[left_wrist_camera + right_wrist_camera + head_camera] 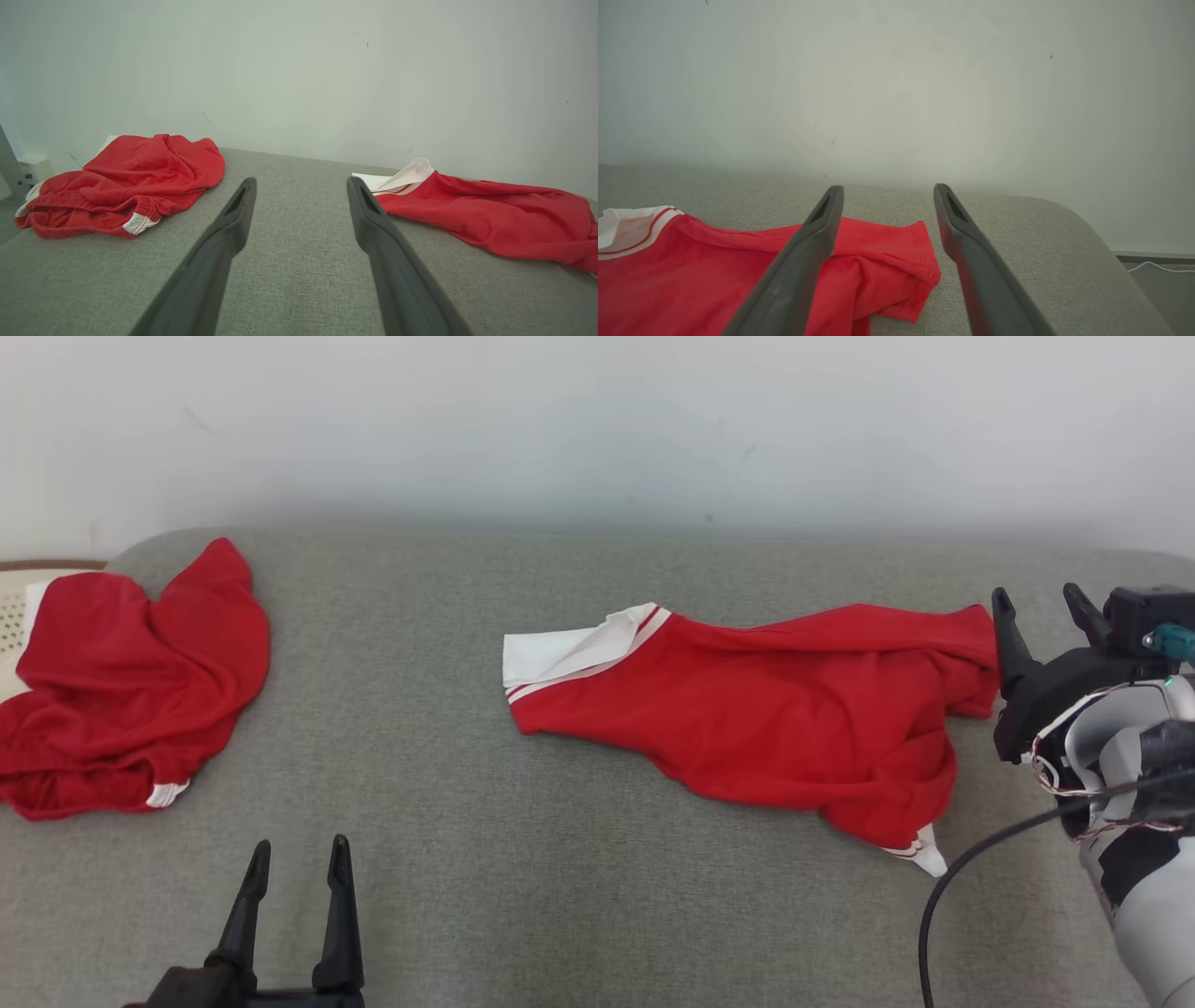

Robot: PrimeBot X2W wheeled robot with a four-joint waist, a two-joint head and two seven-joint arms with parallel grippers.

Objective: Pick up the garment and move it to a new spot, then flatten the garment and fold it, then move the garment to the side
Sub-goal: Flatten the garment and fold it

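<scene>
Head view: two red clothes, two grippers, both grippers spread wide

You can count two red clothes on the grey cushion (pixel 560 877). You can count two grippers too, one low on the left and one on the right.

The garment (pixel 766 709) lies in the middle of the cushion and reaches over to the right side. It is bright red, long and lying down flat, but full of wrinkles. Its left end has a white part (pixel 560 653) with thin red stripes. A small white tip (pixel 920 851) with stripes pokes out at its lower right.

The other red cloth (pixel 131 681) is far away on the left, all bunched up, with a little white band at its bottom edge.

Your right gripper (pixel 1036 593) is at the right end of the garment. Its two fingers are wide apart and pinch nothing. In the right wrist view a red corner lies under and between them. You cannot tell if a finger touches the cloth.

Your left gripper (pixel 301 845) has its fingers wide apart as well, over bare cushion between the two clothes, holding nothing
</scene>
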